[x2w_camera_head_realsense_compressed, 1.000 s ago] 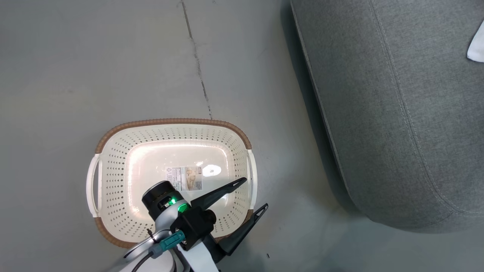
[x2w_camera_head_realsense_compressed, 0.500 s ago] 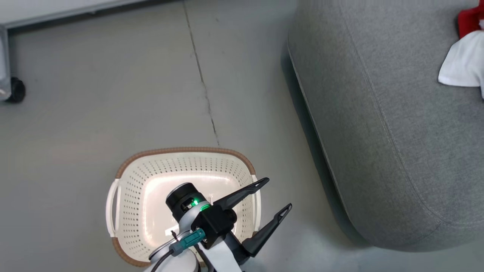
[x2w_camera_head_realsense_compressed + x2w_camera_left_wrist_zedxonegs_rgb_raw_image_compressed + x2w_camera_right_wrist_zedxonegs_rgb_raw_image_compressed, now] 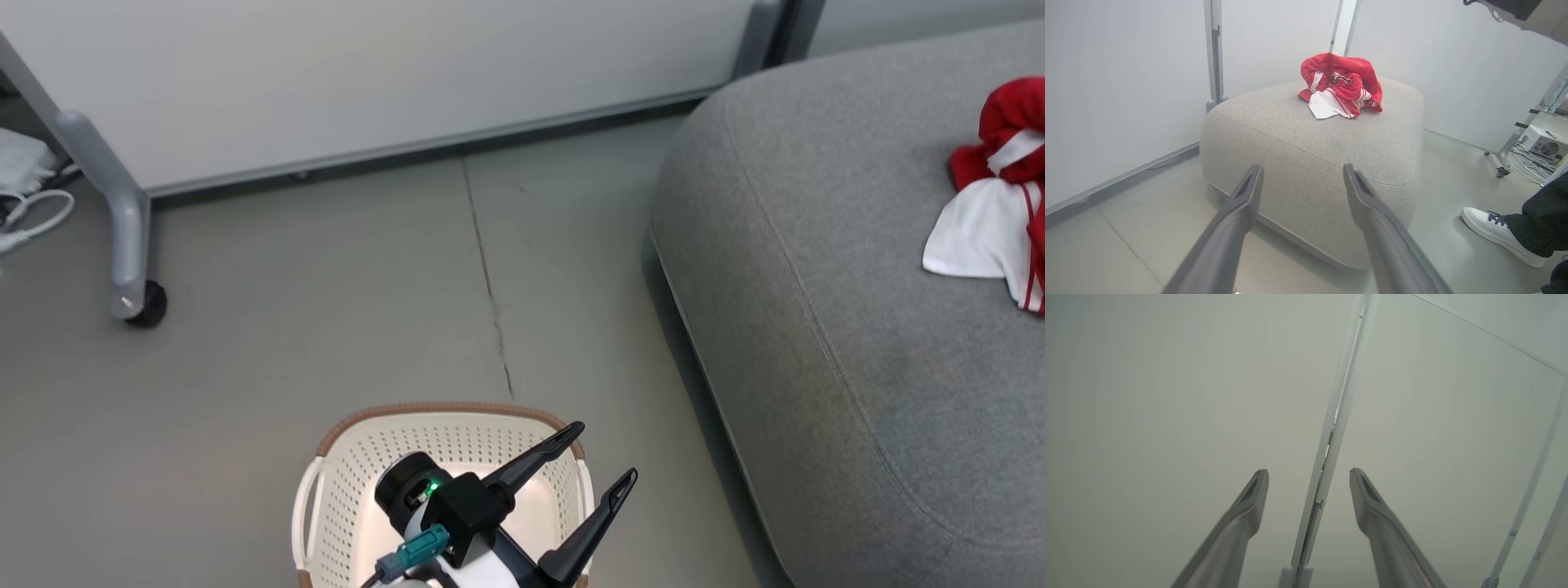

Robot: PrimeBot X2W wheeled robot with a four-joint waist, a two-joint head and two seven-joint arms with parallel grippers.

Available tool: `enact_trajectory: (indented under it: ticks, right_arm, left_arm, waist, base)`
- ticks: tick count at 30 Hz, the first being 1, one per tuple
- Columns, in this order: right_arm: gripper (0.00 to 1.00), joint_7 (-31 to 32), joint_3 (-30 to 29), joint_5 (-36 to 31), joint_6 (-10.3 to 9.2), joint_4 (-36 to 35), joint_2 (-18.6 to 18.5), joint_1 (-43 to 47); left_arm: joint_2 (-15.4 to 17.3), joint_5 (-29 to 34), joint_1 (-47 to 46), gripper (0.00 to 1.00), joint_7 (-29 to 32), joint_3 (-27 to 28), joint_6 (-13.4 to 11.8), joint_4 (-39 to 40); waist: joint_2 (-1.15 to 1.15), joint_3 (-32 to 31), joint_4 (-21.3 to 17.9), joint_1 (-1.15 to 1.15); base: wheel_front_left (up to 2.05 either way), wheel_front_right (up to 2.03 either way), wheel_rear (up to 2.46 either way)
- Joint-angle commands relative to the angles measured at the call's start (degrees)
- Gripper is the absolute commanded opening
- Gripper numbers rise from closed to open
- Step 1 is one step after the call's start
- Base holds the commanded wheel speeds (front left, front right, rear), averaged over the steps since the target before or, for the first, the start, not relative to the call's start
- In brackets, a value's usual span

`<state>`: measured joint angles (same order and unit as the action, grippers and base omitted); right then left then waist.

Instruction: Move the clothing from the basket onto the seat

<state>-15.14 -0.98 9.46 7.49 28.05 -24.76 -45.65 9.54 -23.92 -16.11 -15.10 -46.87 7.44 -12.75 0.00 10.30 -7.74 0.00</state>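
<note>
Hovering over the basket (image 3: 457, 411), left gripper (image 3: 602, 452) fingers spread, empty; right gripper (image 3: 1308, 473) splayed too; the clothing (image 3: 1341, 83) lies heaped on the seat (image 3: 1306, 163) well in from its edge, not about to tip off; basket floor partly hidden, perhaps leftovers.

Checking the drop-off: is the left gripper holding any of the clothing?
No, the left gripper stands open and empty, while the clothing lies on the seat.

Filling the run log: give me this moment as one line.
clothing: on seat | basket: on floor | left hand: open, empty | right hand: open, empty
</note>
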Motion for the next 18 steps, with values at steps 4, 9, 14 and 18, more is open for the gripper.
enact_trajectory:
  ticks: [4, 9, 14, 18]
  right_arm:
    - [1.0, 0.0, 2.4, 3.1, 0.0, -5.8, 2.0, 8.4]
    - [1.0, 0.0, 1.8, 2.4, 0.01, -13.8, 4.0, 17.3]
    - [1.0, 0.0, -0.7, -2.1, 0.0, -22.0, 7.6, 26.4]
    - [1.0, 0.0, -2.6, -4.7, 0.0, -27.9, 12.9, 33.2]
  left_arm:
    - [-1.6, -0.1, 3.5, 1.0, 0.0, 2.2, 0.1, -1.0]
    - [-3.1, 0.6, 6.1, 1.0, 0.0, 4.9, 0.1, -1.7]
    - [-4.1, 0.6, 7.6, 1.0, 0.0, 7.9, 0.1, -1.7]
    - [-4.4, 1.2, 8.8, 1.0, 0.0, 9.9, 0.1, -1.8]
  waist:
    - [0.0, -7.2, 3.5, 0.0]
    - [0.0, -10.6, 6.7, 0.0]
    - [0.0, -12.1, 10.5, 0.0]
    - [0.0, -12.9, 13.2, 0.0]
  base:
    - [0.0, 0.0, 0.0]
    - [0.0, 0.0, 0.0]
    - [0.0, 0.0, 0.0]
    - [0.0, 0.0, 0.0]
